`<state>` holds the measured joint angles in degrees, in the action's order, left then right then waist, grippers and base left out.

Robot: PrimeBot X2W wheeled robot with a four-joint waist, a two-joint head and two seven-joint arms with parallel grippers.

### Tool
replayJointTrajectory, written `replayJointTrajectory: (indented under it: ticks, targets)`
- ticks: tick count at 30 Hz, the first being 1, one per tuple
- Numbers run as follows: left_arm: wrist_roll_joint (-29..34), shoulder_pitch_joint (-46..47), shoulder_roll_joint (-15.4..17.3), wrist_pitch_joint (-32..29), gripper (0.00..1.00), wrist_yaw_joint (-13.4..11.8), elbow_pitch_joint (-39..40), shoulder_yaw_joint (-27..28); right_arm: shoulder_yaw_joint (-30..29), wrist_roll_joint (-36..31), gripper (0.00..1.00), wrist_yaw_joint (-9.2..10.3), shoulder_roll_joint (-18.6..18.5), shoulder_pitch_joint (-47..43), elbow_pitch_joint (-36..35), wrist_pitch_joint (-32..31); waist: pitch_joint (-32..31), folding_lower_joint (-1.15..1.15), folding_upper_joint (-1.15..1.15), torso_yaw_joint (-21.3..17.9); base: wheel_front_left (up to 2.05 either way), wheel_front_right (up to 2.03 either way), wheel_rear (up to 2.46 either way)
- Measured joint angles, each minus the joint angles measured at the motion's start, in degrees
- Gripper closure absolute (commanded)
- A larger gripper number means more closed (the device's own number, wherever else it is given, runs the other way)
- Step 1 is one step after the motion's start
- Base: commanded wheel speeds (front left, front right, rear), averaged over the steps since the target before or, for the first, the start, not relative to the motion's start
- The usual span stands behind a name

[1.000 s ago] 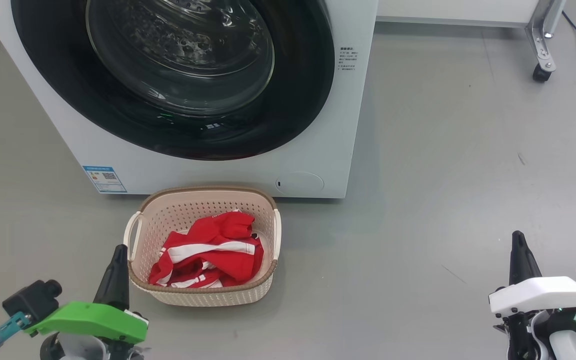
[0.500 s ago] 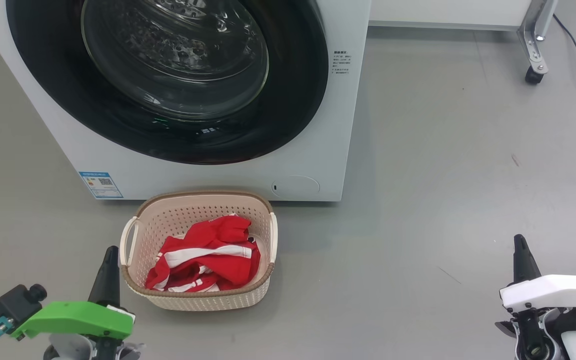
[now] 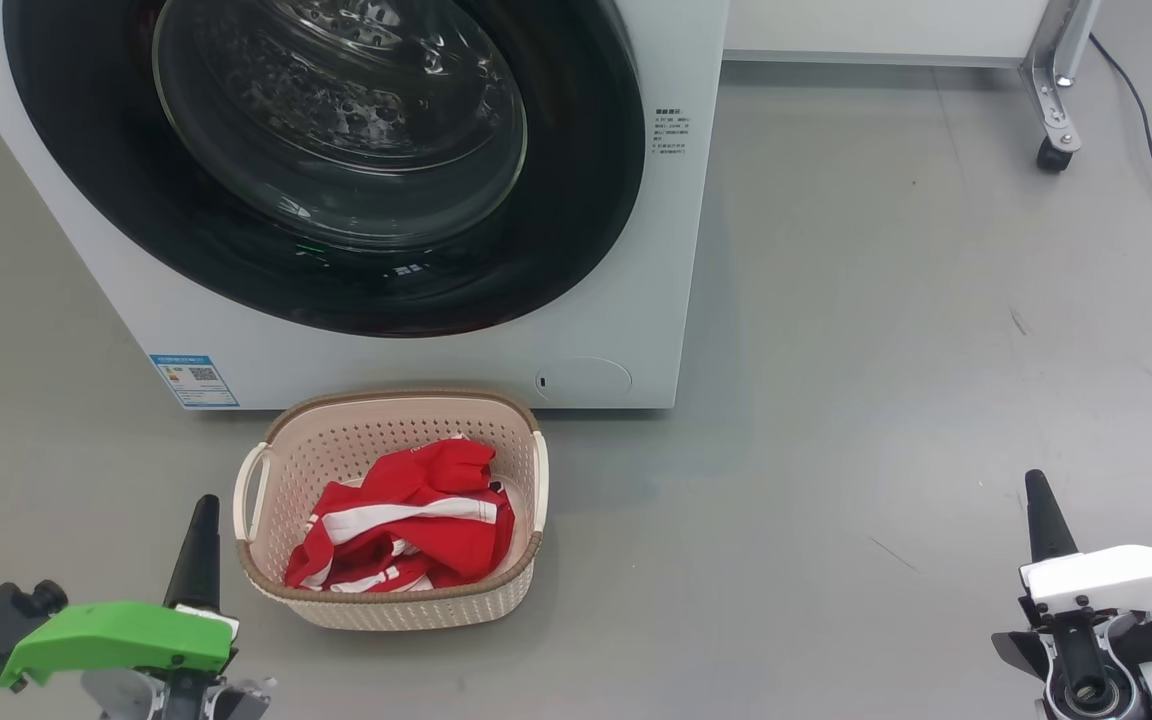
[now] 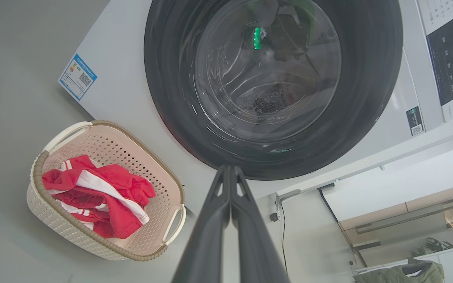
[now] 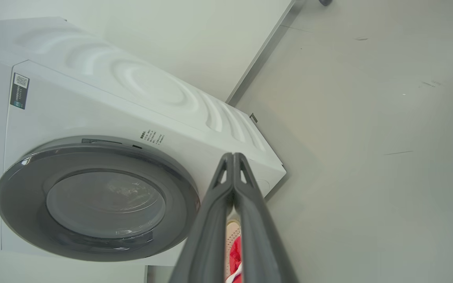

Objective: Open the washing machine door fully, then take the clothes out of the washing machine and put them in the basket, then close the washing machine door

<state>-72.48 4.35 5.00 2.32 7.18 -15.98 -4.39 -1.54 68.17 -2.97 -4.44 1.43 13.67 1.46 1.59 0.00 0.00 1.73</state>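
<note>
**A:** Where are the clothes?

**B:** The bright red fabric clothes [image 3: 406, 520] with white stripes lie bunched inside the small cream perforated plastic basket [image 3: 391, 612] with the brown woven-look rim.

**A:** And where does the basket stand?

**B:** It stands on the grey floor [image 3: 886, 400], just in front of the big white front-loading washing machine [image 3: 626, 330]. That puts it below the door, between the small blue label [image 3: 193, 380] and the round flap low on the washer's front.

**A:** How is the door?

**B:** The large round washing machine door [image 3: 576, 200] has a glossy black rim around a bulging clear glass window. It lies flat against the machine's front, closed. The perforated steel drum shows through the glass.

**A:** What about the grippers?

**B:** The left gripper [image 3: 203, 505], under its green cover, has its two long dark fingers pressed together tip to tip, with nothing between them. It points up just beside the basket's left handle [image 3: 248, 490]. It does not touch the handle.

**B:** The right gripper [image 3: 1035, 483], under its white cover, is closed the same way and holds nothing. It sits over bare floor, well apart from the basket.

**A:** Is there anything else?

**B:** A metal frame leg on a black caster [image 3: 1052, 155] stands at the far right, with a dark cable [image 3: 1151, 150] beside it.
</note>
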Motion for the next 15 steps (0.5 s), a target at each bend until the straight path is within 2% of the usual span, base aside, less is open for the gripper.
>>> replayJointTrajectory:
  ticks: [15]
  targets:
    - [-9.3, 0.0, -0.4, -2.8, 1.00, 0.0, 0.0, 2.6, -2.1, 10.7, 1.00, -1.71, 0.6, 0.8, 1.1, -3.0, -0.6, 0.00, 0.00, -0.8, 0.00, 0.00, 0.00]
